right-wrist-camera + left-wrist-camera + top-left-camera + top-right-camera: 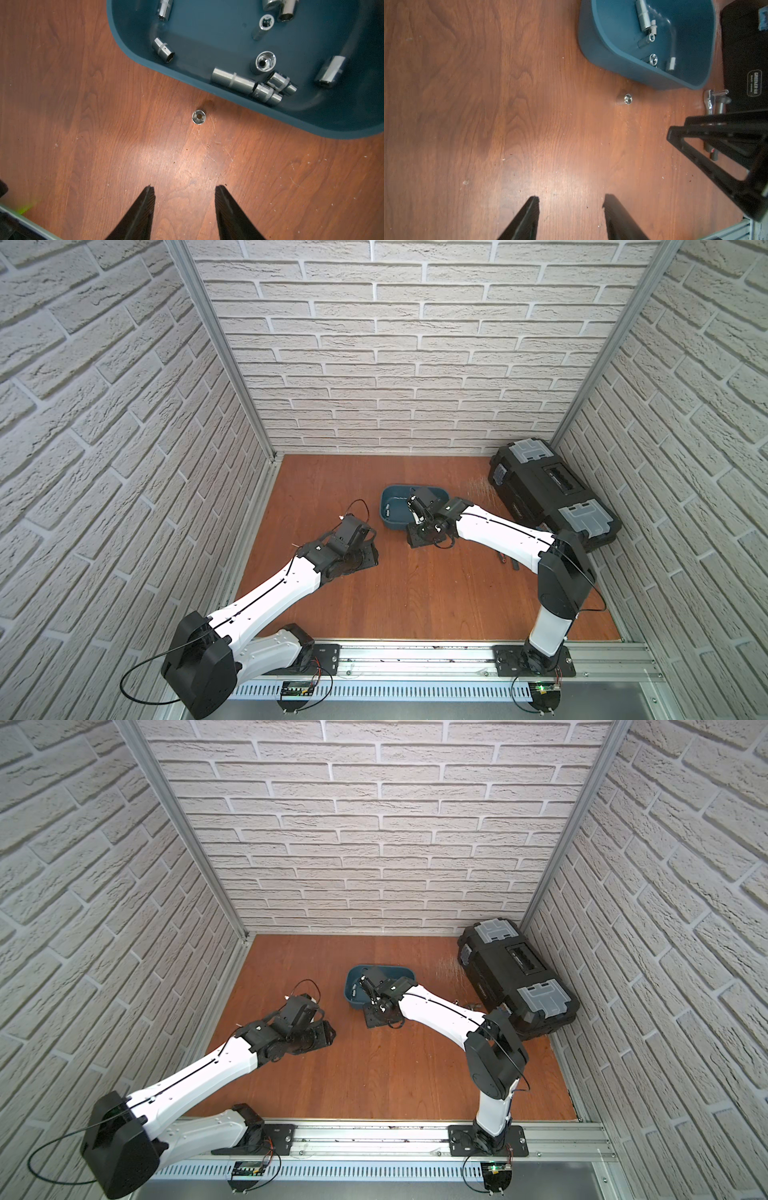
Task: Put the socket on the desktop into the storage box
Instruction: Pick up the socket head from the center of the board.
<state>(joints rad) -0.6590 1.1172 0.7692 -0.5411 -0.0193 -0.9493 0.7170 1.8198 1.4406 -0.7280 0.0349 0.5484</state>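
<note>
A small chrome socket (198, 117) stands on end on the reddish-brown desktop (415, 593), a short way outside the long wall of the teal storage box (124, 31). The left wrist view shows the same socket (626, 99) beside the box (602, 52). Several chrome sockets (232, 81) lie inside the box. My right gripper (184, 188) hovers over bare wood short of the socket, open and empty. My left gripper (571, 199) is farther from the socket, also open and empty. In both top views the box (392, 499) (355, 977) is partly covered by my right wrist.
A black toolbox (548, 497) (515, 969) with grey latches stands at the back right against the wall. A ratchet wrench (710, 99) lies on the wood next to it. My right arm's black wrist frame (726, 155) shows in the left wrist view. Brick-pattern walls enclose three sides.
</note>
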